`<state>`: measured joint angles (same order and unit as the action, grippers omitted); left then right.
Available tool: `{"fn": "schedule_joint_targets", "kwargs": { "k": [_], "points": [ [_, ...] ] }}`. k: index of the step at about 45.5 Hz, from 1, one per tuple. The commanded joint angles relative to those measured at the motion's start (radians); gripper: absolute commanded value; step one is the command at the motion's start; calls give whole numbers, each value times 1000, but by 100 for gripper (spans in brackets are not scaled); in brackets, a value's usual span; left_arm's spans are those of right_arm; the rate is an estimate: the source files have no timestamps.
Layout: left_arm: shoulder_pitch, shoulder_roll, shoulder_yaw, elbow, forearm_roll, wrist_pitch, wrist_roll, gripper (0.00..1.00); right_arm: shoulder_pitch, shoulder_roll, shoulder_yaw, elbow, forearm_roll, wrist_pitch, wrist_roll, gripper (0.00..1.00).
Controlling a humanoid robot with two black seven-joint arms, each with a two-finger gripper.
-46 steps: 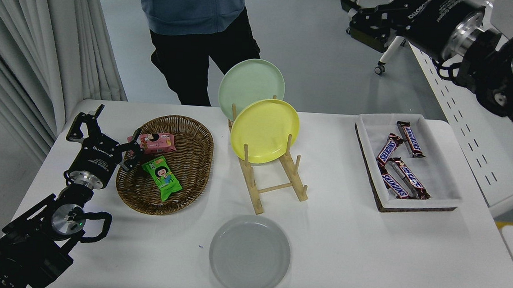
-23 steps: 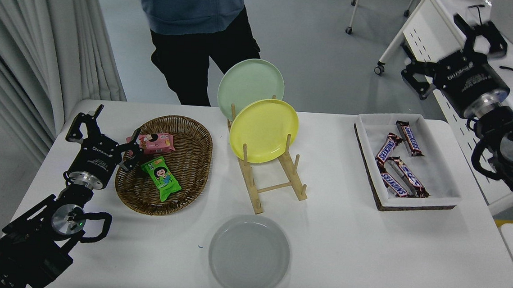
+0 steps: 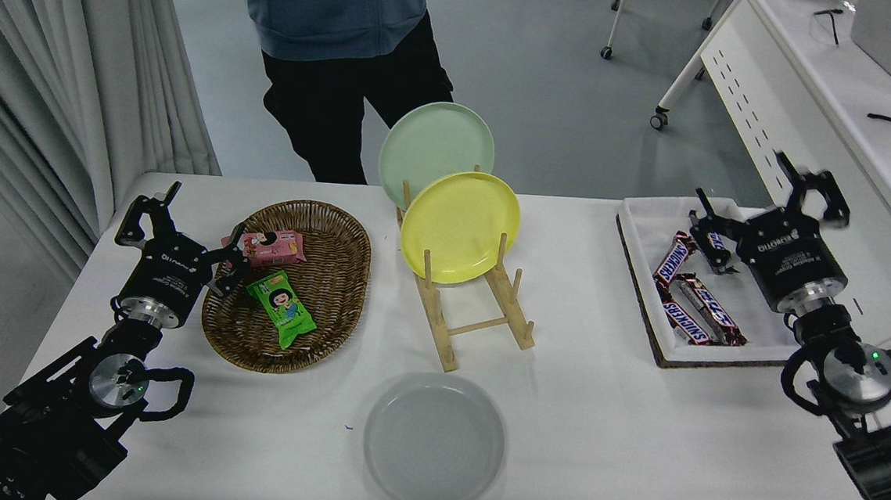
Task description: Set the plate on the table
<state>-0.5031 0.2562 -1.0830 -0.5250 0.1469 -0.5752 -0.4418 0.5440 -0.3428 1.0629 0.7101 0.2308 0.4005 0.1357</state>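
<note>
While the left gripper (image 3: 181,224) rests at the desk's (image 3: 604,449) left side with its fingers (image 3: 152,202) released and empty, a wicker basket (image 3: 334,273) lies just right of them, with a pink packet (image 3: 273,246) and a green packet (image 3: 281,308) inside. Further right, a wooden rack (image 3: 480,315) holds a yellow plate (image 3: 460,227) and a pale green plate (image 3: 437,143) upright. The grey plate (image 3: 434,440) lies flat on the desk, in front of the rack, well apart from both sets of fingers. The right gripper (image 3: 765,217) hovers over a white tray (image 3: 720,355) of chocolate bars (image 3: 697,303), fingers (image 3: 810,189) spread and empty.
</note>
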Motion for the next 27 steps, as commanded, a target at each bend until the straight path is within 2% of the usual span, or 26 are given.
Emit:
{"fn": "schedule_joint_targets", "kwargs": {
  "k": [1, 8, 17, 27],
  "points": [
    [0, 0, 0, 0, 0, 0, 0, 100, -9, 82, 51, -204, -13, 49, 1, 100],
    [0, 0, 0, 0, 0, 0, 0, 100, 17, 82, 46, -224, -14, 40, 1, 100],
    [0, 0, 0, 0, 0, 0, 0, 100, 120, 148, 11, -409, -14, 50, 1, 100],
    [0, 0, 0, 0, 0, 0, 0, 100, 132, 166, -47, -411, -14, 81, 1, 100]
  ]
}}
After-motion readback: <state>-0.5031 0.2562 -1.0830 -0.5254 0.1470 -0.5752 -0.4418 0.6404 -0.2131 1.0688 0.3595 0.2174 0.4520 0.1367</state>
